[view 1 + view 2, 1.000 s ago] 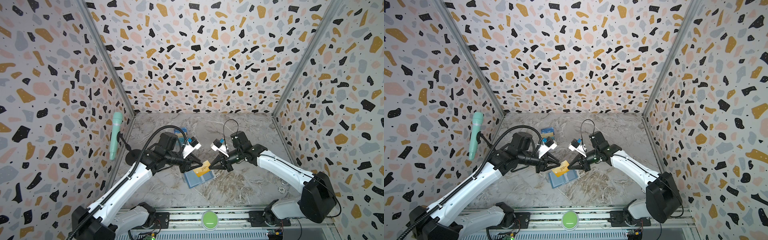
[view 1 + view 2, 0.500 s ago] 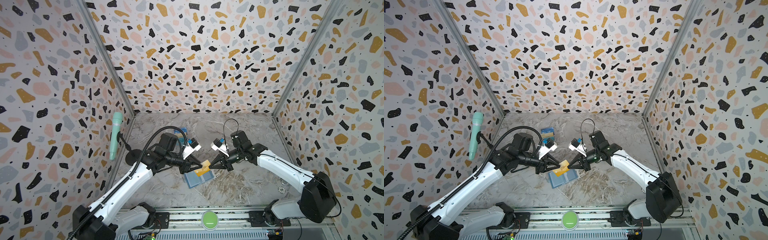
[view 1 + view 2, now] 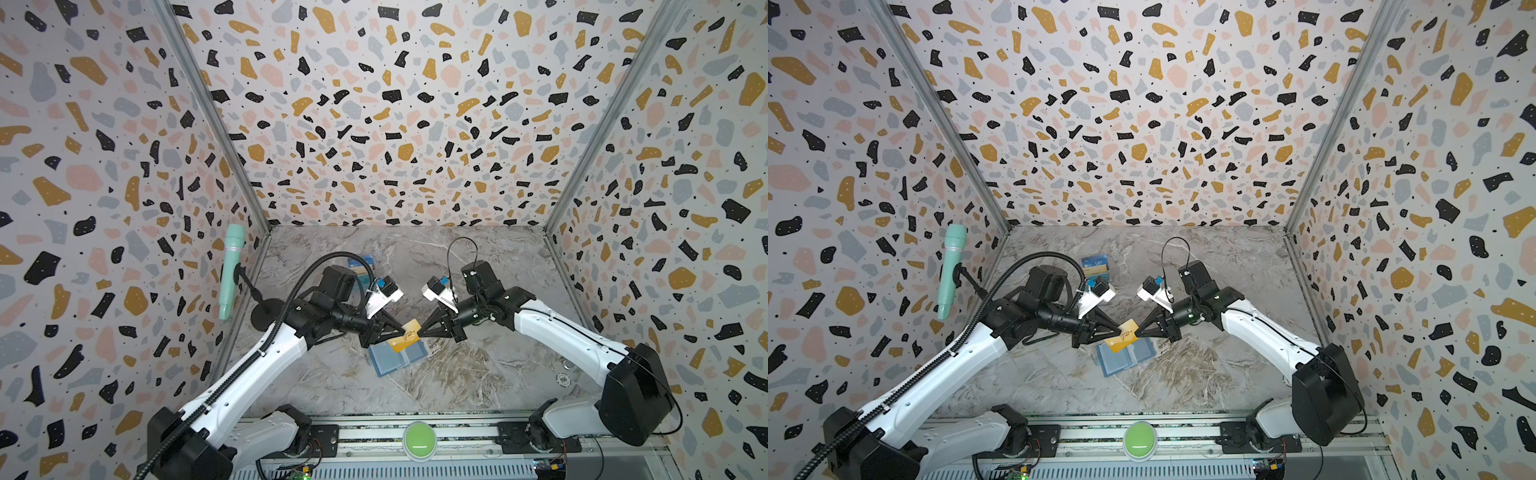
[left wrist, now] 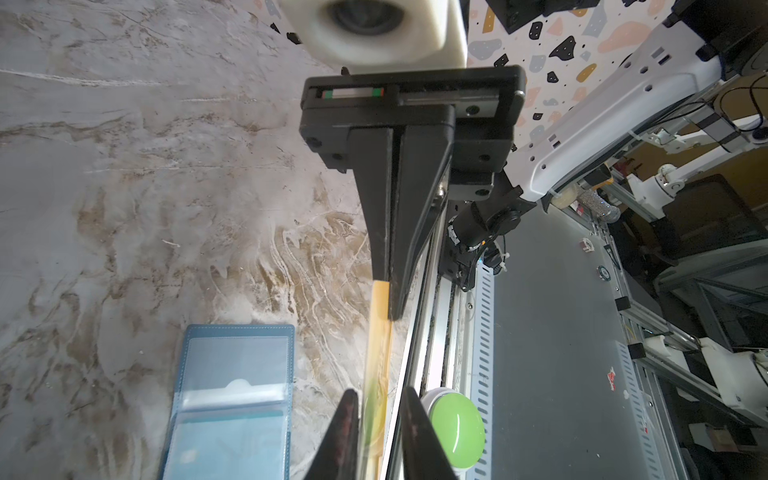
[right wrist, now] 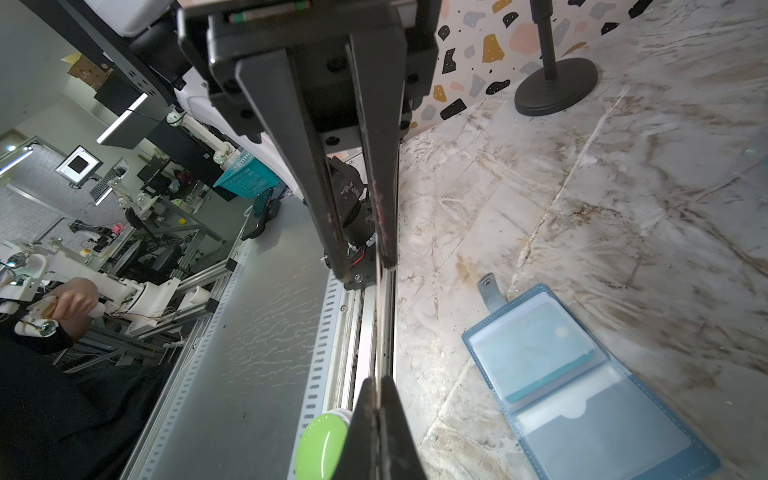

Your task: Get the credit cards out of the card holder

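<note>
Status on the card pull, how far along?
Done: a small stack of plastic cards, blue on top, lies loose toward the rear of the marble tabletop. In hand: the golden-yellow plastic card is out, clamped by the right end effector; the left end effector straddles it, open. Left: a teal card sits in a clear pocket of the open slate-blue bifold card holder.

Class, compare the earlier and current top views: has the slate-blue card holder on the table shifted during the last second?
No. The card holder keeps the same spot and angle relative to the green button on the front rail.
</note>
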{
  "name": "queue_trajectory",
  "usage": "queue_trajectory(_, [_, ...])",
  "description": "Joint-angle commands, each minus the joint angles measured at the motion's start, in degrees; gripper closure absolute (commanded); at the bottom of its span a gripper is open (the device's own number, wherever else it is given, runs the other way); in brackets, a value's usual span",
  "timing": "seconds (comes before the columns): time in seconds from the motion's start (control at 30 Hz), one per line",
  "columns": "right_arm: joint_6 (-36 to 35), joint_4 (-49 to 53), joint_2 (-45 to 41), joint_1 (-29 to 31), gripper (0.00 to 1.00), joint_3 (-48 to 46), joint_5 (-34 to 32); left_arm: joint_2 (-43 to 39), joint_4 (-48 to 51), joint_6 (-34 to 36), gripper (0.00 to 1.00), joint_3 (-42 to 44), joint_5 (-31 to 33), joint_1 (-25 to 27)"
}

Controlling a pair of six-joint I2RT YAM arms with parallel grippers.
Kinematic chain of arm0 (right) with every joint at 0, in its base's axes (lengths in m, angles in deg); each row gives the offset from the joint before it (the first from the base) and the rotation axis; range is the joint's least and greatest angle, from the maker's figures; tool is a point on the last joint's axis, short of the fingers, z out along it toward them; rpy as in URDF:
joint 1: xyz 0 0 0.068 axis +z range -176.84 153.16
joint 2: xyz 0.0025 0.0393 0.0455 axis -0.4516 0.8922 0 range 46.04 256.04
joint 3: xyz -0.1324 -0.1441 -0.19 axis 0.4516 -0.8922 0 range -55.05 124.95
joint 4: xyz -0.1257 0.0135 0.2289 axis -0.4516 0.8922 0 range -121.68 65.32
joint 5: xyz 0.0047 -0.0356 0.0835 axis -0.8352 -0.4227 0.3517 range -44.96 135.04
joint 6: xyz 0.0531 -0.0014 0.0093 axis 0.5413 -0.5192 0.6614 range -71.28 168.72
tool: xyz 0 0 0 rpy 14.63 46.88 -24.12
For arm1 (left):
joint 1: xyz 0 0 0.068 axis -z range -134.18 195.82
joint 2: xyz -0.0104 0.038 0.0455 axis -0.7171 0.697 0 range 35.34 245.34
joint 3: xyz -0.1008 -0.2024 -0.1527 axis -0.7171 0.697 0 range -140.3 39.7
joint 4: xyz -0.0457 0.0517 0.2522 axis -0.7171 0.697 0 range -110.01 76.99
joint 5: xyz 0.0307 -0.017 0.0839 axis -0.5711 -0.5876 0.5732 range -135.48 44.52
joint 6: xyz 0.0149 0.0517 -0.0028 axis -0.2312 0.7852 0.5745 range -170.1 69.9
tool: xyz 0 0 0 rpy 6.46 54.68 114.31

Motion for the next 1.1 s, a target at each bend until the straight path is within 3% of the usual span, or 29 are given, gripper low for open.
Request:
queue_trajectory(0.0, [-0.79, -1.07, -1.37, 0.28, 1.0, 2.58, 1.18, 0.05, -0.92, 0.6, 0.8, 0.85, -2.98, -0.2])
queue_trajectory(0.17, [-0.69, -1.44, -1.34, 0.22, 1.0, 2.59, 1.18, 0.52, -1.33, 0.69, 0.93, 1.07, -3.58, -0.2])
queue_trajectory(0.47, [1.21, -3.93, -1.72, 0.15, 1.0, 2.32, -1.02, 1.1, -2.14, 0.71, 1.0, 1.8, -3.6, -0.2])
queue_trajectory(0.5, [1.43, -4.03, -1.72, 0.13, 0.95, 2.32, -1.78, 1.02, -2.25, 0.62, 1.0, 1.82, -3.08, -0.2])
queue_trajectory(0.63, [2.95, -4.52, -2.05, -1.08, 0.53, 1.66, -4.88, 0.33, -4.36, -1.58, 1.0, 1.82, 2.2, -0.2])
queue_trajectory(0.77, [6.11, -7.0, -4.05, -3.39, 0.32, -0.88, -9.68, 0.68, -4.79, -1.0, 1.0, 0.92, 11.04, -0.3])
queue_trajectory(0.97, [8.86, -9.2, -8.52, -4.29, 0.25, -5.31, -24.05, 6.19, -2.8, 5.36, 1.0, -5.26, 24.87, -1.77])
queue_trajectory(1.07, [10.4, -10.6, -10.05, -4.3, 0.25, -7.05, -30.09, 8.99, -4.84, 10.77, 1.0, -7.79, 28.53, -3.86])
